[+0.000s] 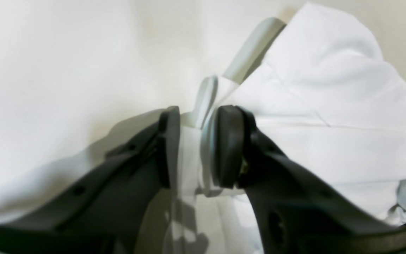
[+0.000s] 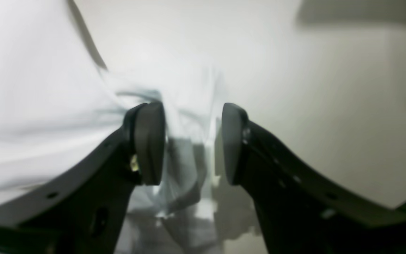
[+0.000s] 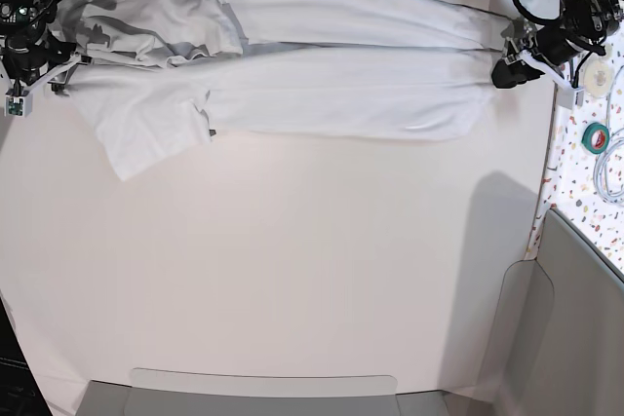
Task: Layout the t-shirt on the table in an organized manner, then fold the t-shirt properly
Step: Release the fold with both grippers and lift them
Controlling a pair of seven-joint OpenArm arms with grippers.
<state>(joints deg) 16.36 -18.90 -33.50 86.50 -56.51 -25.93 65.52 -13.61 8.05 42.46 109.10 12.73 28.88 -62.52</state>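
Observation:
The white t-shirt point(image 3: 341, 85) lies stretched sideways along the far edge of the off-white table point(image 3: 292, 270), with one sleeve fanned toward the near left. My left gripper point(image 3: 502, 73) is at the shirt's right end. In the left wrist view, the left gripper point(image 1: 197, 148) has its jaws apart, and a folded edge of the t-shirt point(image 1: 330, 88) lies loosely between them. My right gripper point(image 3: 60, 75) is at the shirt's left end. The right wrist view shows the right gripper point(image 2: 192, 141) with its jaws wide apart over bunched cloth of the t-shirt point(image 2: 30, 106).
A speckled terrazzo panel point(image 3: 585, 192) borders the table's right side, carrying a teal tape roll point(image 3: 596, 135) and a white cable point(image 3: 609, 177). Grey panels stand at the front edge point(image 3: 263, 382) and the lower right point(image 3: 575, 319).

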